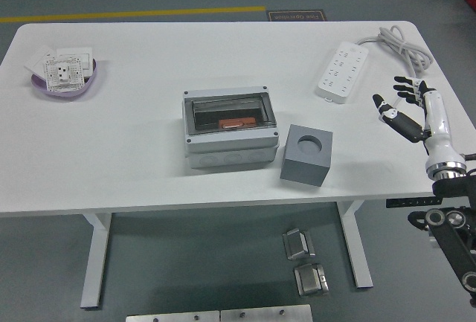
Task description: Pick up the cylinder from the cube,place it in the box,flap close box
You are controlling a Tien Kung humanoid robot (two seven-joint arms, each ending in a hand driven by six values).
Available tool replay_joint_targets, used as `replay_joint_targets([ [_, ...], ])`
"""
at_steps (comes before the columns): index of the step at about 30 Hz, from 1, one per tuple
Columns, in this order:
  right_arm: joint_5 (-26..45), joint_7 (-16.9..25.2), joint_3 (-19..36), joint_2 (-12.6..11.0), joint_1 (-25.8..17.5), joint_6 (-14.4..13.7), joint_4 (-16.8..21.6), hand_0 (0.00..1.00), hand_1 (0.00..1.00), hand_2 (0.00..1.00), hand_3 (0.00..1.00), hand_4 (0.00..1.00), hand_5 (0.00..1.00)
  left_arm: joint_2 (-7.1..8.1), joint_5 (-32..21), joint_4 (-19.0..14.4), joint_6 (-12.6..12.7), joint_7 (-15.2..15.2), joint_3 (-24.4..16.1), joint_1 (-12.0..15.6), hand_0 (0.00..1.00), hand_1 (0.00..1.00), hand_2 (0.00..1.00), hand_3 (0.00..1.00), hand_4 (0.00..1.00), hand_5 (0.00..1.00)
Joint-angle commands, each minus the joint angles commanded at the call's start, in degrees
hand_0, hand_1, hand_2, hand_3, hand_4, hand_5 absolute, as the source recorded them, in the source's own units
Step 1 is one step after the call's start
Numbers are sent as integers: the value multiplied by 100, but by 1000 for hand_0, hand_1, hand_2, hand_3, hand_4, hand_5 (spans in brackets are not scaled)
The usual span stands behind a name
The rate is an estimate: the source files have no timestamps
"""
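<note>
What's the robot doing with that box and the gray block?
Nothing is being held right now. The robot's right hand hovers open over the table's right side, by the power strip. The gray cube has an empty round hole on top. Beside it, the box has its clear flap shut over something orange inside.
</note>
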Motion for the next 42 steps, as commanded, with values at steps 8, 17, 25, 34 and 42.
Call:
replay_joint_targets([
  [8, -822, -42, -5, -85, 88, -79, 1, 759, 720, 733, 764, 768, 386, 8, 51, 0, 1, 70, -72, 38, 669, 661, 563, 649, 400, 13],
  [17, -1391, -628, -17, -19, 152, 106, 133, 769, 720, 733, 767, 787, 414, 98, -68, 0, 8, 42, 107, 20, 669, 665, 563, 650, 408, 19],
  [25, -2480, -2186, 47, -277, 50, 1392, 995, 770, 711, 721, 714, 763, 442, 164, 110, 0, 4, 77, -47, 28, 671, 673, 566, 654, 424, 35],
  [34, -2881, -3805, -77, -469, 30, 2532, 1921, 838, 721, 735, 742, 731, 489, 150, 146, 0, -15, 91, -49, 74, 670, 679, 568, 657, 436, 44],
  [42, -2799, -3805, -154, -545, 81, 2771, 1921, 847, 717, 749, 750, 695, 479, 207, 267, 0, -21, 94, -142, 83, 671, 679, 570, 659, 442, 45],
])
